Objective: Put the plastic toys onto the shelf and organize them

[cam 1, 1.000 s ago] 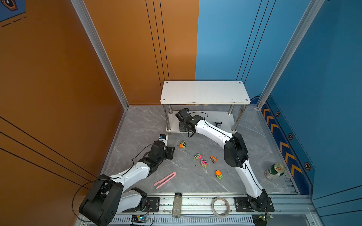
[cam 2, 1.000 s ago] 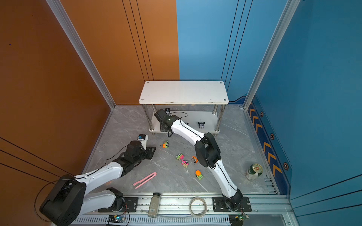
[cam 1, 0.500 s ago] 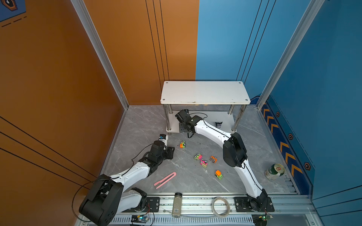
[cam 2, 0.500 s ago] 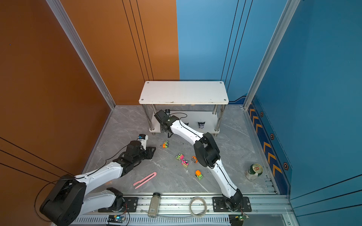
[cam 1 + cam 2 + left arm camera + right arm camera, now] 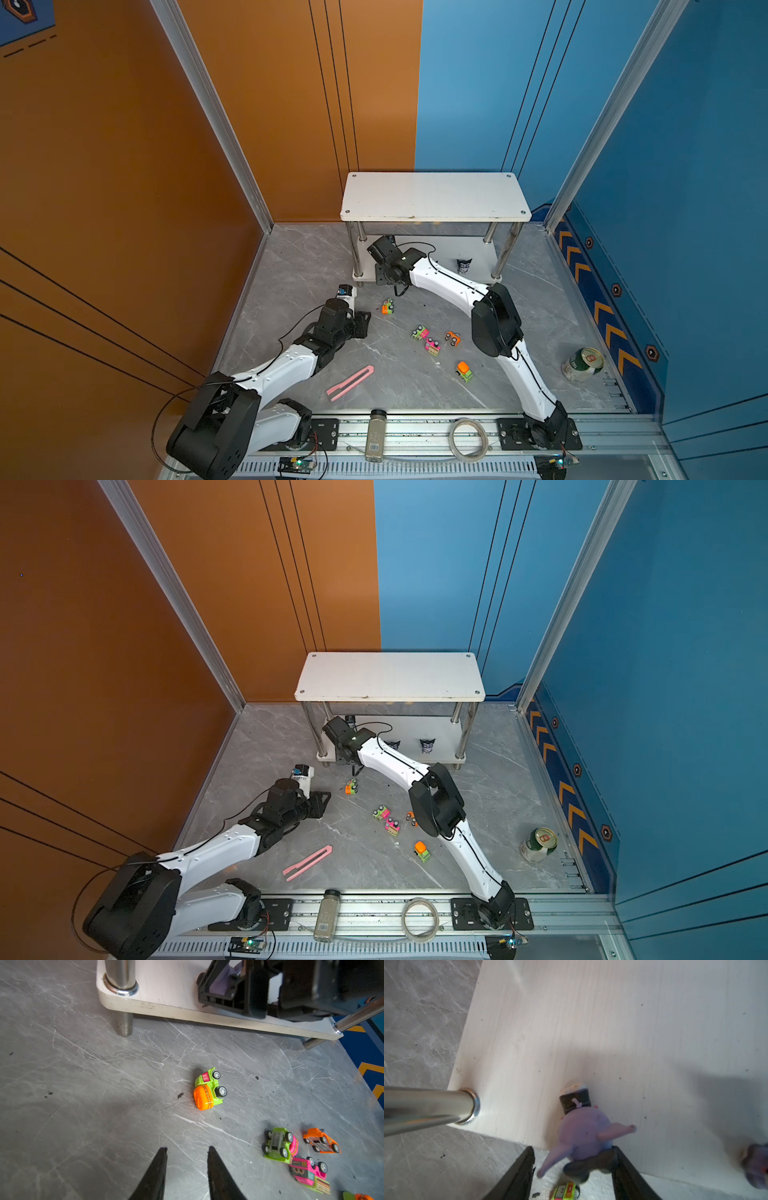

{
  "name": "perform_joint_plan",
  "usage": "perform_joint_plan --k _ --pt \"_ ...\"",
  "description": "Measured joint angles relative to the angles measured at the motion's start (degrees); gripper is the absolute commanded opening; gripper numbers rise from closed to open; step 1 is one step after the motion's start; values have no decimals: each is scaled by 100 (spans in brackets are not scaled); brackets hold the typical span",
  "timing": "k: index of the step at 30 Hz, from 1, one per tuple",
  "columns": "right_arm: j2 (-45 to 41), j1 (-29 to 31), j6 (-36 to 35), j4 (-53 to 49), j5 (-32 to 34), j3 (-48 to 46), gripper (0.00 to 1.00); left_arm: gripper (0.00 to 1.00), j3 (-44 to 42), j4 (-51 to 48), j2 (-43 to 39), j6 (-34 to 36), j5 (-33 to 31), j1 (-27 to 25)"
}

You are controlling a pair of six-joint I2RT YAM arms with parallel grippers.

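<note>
Now the right hand is straddling a figurine standing at the shelf's lower front edge, jaws spread, one clear of it. The left hand, spread and empty, is facing a tipped car straight ahead, lying lengthwise along its reach.

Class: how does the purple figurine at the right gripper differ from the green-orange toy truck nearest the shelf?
The purple figurine sits on the white shelf's lower board; the green-orange truck lies on its side on the floor. The right gripper straddles the figurine; no gripper touches the truck. Both are toys.
</note>
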Motion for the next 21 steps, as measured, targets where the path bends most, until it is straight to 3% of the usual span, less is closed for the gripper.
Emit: perform_joint_plan --k 16,21 --pt "-17 94 0 37 -138 -2 60 35 0 -138 -234 -26 26 2" --pt "-216 83 22 109 -133 -208 65 36 0 -157 -262 -26 39 2"
